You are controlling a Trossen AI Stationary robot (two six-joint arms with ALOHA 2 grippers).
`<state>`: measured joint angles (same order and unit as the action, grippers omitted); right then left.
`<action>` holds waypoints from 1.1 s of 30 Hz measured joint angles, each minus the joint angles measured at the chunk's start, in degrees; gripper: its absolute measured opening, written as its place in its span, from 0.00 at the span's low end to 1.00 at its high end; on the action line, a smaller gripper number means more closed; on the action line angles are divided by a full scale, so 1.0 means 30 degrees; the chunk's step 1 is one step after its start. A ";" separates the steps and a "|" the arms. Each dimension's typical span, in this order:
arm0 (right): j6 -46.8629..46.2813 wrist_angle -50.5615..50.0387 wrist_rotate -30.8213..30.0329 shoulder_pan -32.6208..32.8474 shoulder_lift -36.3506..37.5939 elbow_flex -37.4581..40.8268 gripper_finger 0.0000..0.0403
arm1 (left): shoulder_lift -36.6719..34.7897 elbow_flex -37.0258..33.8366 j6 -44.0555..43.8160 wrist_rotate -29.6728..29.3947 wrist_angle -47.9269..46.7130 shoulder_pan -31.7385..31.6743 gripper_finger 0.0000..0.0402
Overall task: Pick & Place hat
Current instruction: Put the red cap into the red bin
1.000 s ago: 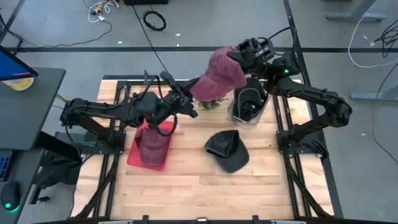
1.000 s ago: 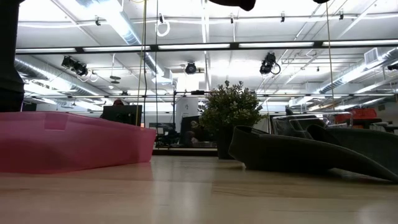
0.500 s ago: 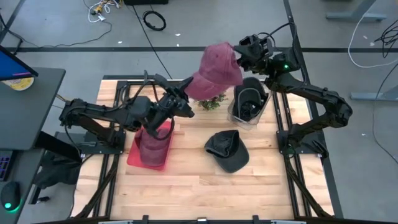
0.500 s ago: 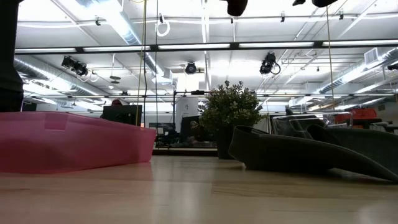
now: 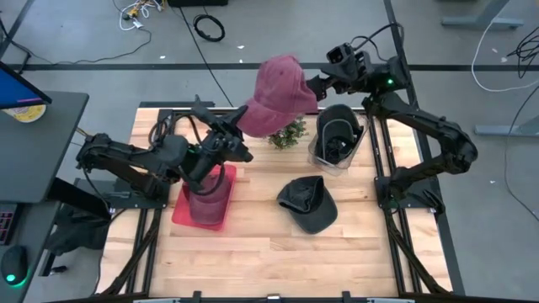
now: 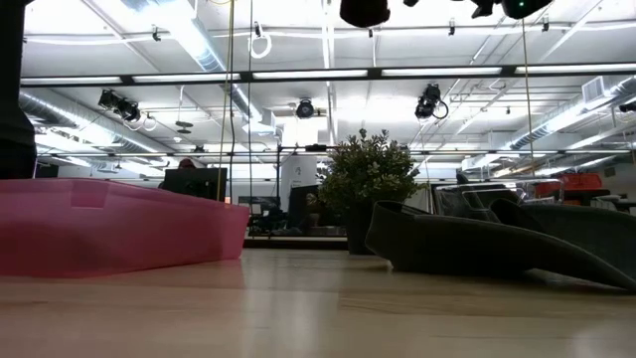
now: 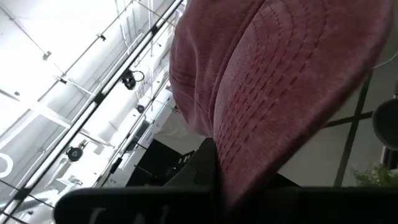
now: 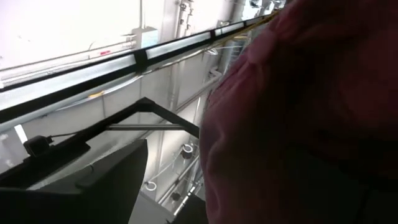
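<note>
Maroon hat (image 5: pixel 276 85) fills both wrist views, unseen low

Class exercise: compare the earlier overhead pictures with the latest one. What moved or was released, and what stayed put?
The maroon fabric cap travelled left, carried by the left gripper, shut on its brim. The right gripper opened, letting it go. The dark cap, pink plastic bin, clear container and small plant stayed put.

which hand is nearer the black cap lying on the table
Left. The left hand is up-left of the black cap, over the table; the right hand sits farther off, beyond the table's far edge.
</note>
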<state>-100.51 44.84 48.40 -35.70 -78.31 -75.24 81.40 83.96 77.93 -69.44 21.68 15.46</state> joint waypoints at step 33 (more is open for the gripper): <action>0.5112 -0.6238 0.0852 -0.2608 1.0453 1.1080 0.92 | -0.1099 0.0631 -2.2668 1.2757 -2.0695 -0.2856 0.03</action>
<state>-85.18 26.13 50.96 -43.53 -46.95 -42.00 78.11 85.86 9.93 -31.17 -40.40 6.89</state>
